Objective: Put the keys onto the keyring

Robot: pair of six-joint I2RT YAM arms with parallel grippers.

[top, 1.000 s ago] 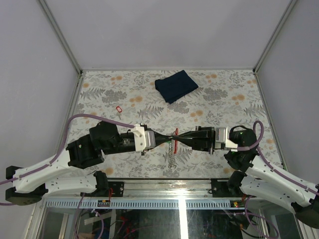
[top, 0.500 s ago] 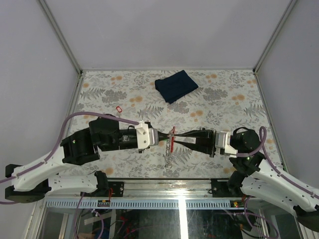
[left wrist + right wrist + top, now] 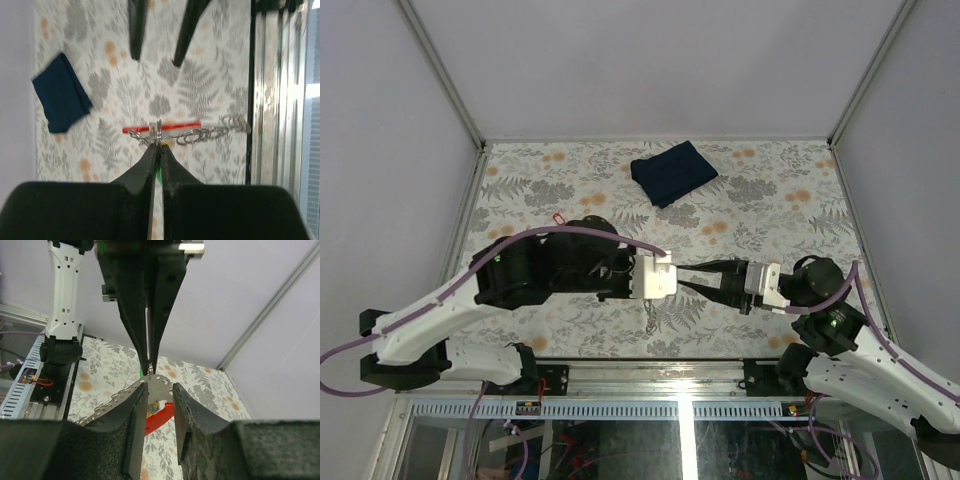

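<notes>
My left gripper [image 3: 157, 146] is shut, with the green key [image 3: 158, 172] showing as a sliver between its fingers. The keyring [image 3: 165, 133], a silvery loop with a red tag [image 3: 175, 124] and a trailing chain [image 3: 220, 131], hangs crosswise right at those fingertips above the table. My right gripper [image 3: 160, 388] faces it from the other side, open, its fingers stopping short of the ring. A yellow-orange key [image 3: 156, 404] shows beside the red tag [image 3: 161, 417]. From above, the two grippers meet at the table's near middle [image 3: 672, 277].
A folded dark blue cloth [image 3: 672, 171] lies at the back of the floral table [image 3: 770, 200]. A small red loop [image 3: 558, 218] lies at the left. The table's metal front rail [image 3: 272, 100] runs close beside the hanging chain [image 3: 652, 318].
My right gripper has opened and let go of the keyring, backing slightly right. The left arm has swung right and turned its wrist, carrying the ring with it.
</notes>
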